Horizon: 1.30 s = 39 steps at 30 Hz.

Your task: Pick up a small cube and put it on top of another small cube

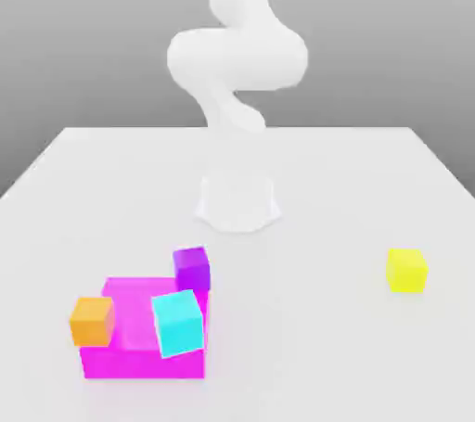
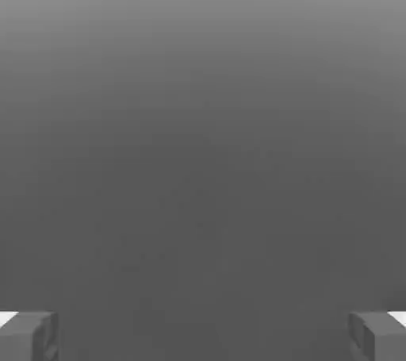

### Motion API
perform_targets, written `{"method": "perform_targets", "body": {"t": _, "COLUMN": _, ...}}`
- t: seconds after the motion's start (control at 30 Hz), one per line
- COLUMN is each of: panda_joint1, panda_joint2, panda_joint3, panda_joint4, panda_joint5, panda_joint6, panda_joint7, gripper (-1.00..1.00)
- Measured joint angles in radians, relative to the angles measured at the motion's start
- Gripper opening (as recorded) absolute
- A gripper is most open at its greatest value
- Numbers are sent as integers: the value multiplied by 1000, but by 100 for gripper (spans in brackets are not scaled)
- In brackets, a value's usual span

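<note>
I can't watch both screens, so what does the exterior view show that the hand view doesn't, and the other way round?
From the exterior view: the arm, the table, the magenta block with the orange, cyan and purple cubes around or on it, and the yellow cube apart at the exterior view's right.

From the hand view: the gripper, its two fingers spread wide with nothing between them.

In both: part of the robot and a grey backdrop.
</note>
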Motion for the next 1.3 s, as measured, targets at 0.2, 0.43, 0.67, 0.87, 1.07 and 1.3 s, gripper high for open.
{"method": "perform_targets", "body": {"t": 0.2, "panda_joint1": 185, "panda_joint2": 216, "panda_joint3": 60, "panda_joint4": -140, "panda_joint5": 34, "panda_joint6": 144, "panda_joint7": -186, "gripper": 0}}
{"method": "perform_targets", "body": {"t": 0.43, "panda_joint1": 373, "panda_joint2": 453, "panda_joint3": 153, "panda_joint4": -297, "panda_joint5": 56, "panda_joint6": 303, "panda_joint7": -380, "gripper": 0}}
{"method": "perform_targets", "body": {"t": 0.67, "panda_joint1": 530, "panda_joint2": 694, "panda_joint3": 277, "panda_joint4": -453, "panda_joint5": 0, "panda_joint6": 464, "panda_joint7": -517, "gripper": 0}}
{"method": "perform_targets", "body": {"t": 0.87, "panda_joint1": 641, "panda_joint2": 914, "panda_joint3": 144, "panda_joint4": -443, "panda_joint5": -205, "panda_joint6": 632, "panda_joint7": -396, "gripper": 0}}
{"method": "perform_targets", "body": {"t": 1.07, "panda_joint1": 698, "panda_joint2": 980, "panda_joint3": 78, "panda_joint4": -431, "panda_joint5": -243, "panda_joint6": 686, "panda_joint7": -366, "gripper": -100}}
{"method": "perform_targets", "body": {"t": 1.3, "panda_joint1": 659, "panda_joint2": 865, "panda_joint3": 143, "panda_joint4": -454, "panda_joint5": -133, "panda_joint6": 594, "panda_joint7": -449, "gripper": -100}}
